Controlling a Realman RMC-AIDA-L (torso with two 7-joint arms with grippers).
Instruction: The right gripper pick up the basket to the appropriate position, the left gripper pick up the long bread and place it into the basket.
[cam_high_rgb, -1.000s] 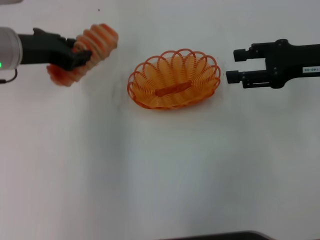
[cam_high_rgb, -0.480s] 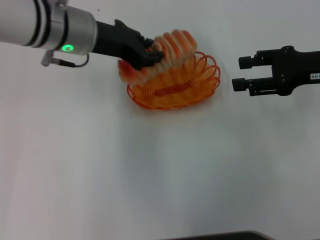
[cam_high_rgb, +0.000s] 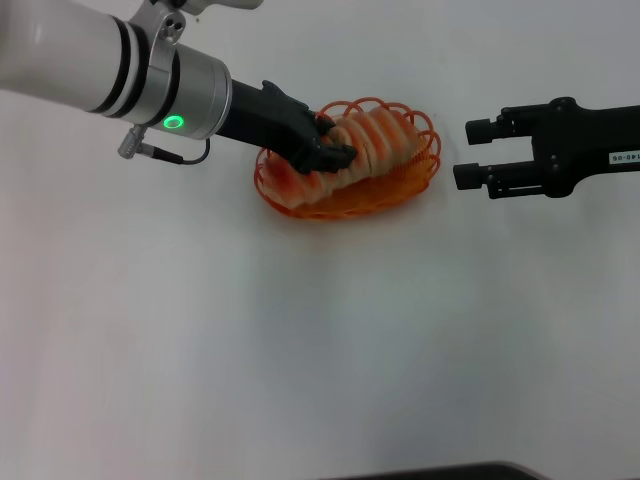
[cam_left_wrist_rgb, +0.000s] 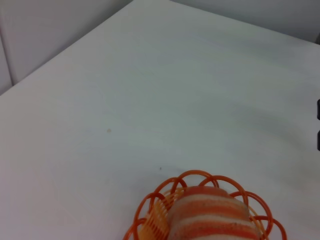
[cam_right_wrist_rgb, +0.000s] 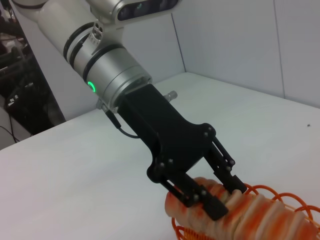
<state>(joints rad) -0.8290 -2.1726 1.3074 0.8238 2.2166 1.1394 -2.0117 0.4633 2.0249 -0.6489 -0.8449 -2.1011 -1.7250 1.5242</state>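
Observation:
The orange wire basket (cam_high_rgb: 432, 163) stands on the white table at the middle back. The long bread (cam_high_rgb: 375, 143) lies lengthwise in it, orange with pale ridges. My left gripper (cam_high_rgb: 335, 140) reaches in from the left and is shut on the bread near its middle. The right wrist view shows the left gripper's fingers (cam_right_wrist_rgb: 215, 207) clamped across the loaf (cam_right_wrist_rgb: 260, 217) above the basket rim (cam_right_wrist_rgb: 292, 197). The left wrist view shows the bread's end (cam_left_wrist_rgb: 212, 217) inside the basket (cam_left_wrist_rgb: 150, 205). My right gripper (cam_high_rgb: 468, 152) is open and empty, just right of the basket and apart from it.
The white table (cam_high_rgb: 320, 340) stretches in front of the basket. A dark edge (cam_high_rgb: 440, 471) shows at the bottom of the head view. The left arm's silver cuff (cam_high_rgb: 190, 95) with a green light hangs over the back left.
My left gripper carried the bread from the back left to the right and lowered it into the basket. The right gripper stayed beside the basket, shifting only slightly.

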